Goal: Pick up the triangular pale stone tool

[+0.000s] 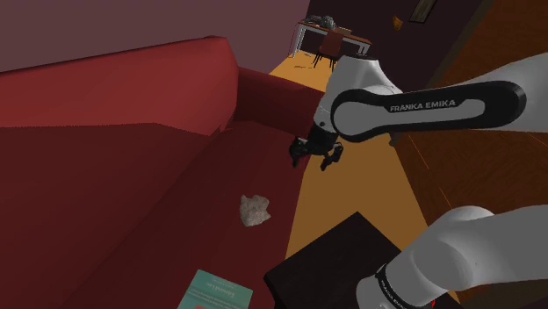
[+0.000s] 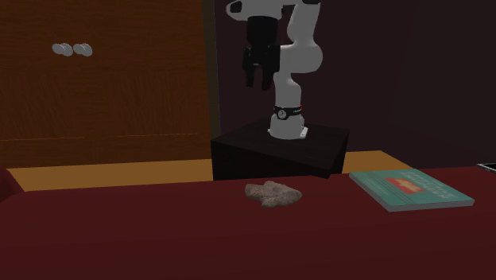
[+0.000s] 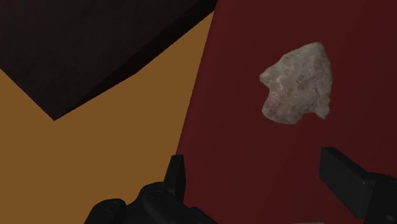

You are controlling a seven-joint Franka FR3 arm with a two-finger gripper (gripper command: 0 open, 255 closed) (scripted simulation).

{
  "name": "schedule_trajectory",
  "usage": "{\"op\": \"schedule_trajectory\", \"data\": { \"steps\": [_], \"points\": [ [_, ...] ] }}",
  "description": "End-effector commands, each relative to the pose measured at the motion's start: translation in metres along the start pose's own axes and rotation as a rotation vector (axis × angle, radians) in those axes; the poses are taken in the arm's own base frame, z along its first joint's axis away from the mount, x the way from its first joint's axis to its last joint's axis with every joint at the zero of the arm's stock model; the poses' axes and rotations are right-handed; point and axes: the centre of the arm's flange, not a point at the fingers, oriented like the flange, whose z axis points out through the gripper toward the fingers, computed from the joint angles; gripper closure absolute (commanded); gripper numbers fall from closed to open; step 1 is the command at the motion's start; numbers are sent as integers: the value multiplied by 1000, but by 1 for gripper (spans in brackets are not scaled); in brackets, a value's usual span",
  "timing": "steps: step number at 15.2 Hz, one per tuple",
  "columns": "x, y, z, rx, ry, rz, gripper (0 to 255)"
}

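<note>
Stone (image 1: 254,210) (image 2: 273,193) (image 3: 298,84): pale, rough and roughly triangular. It is noted lying flat on the red sofa (image 1: 105,176) seat, near the seat's front edge and touching nothing else. A teal book (image 1: 215,291) (image 2: 409,189) is recorded on the same seat, well apart from the stone. The black stand (image 2: 278,151) is set on the orange floor (image 3: 95,159), just beyond the sofa's front edge.

Pincer (image 1: 314,161) (image 2: 259,81) (image 3: 259,175): held in the air, well above the seat, roughly over the line where seat meets floor. Its fingers (image 3: 350,178) are spread wide, with nothing between them. In the wrist view the stone is seen ahead of the pincer, nearer the line of one finger than the middle of the gap.

Step judged to be the approach; no descent over the stone has been made.

Procedure advised:
- The pincer should be shifted over the seat until the stone is centred between the fingers.
- The wrist should be turned so the fingers close across the stone's narrower width, on its flatter flanks rather than on a corner.
- The descent should be taken low, since the stone lies flat, and stopped just short of the cushion.
- Closure should be made slowly, as the irregular faces may let the stone twist or slip out.
</note>
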Motion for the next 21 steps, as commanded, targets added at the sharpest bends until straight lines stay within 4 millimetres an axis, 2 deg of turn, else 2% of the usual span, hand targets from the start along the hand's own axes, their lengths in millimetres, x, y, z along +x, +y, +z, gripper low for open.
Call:
{"op": "schedule_trajectory", "data": {
  "steps": [1,9,17,21],
  "points": [
    [4,-13,23,5,0,85,0],
    [21,-54,118,18,-8,404,0],
    [50,-90,212,30,-15,723,0],
    [50,-92,233,31,-15,742,0]
  ]
}}
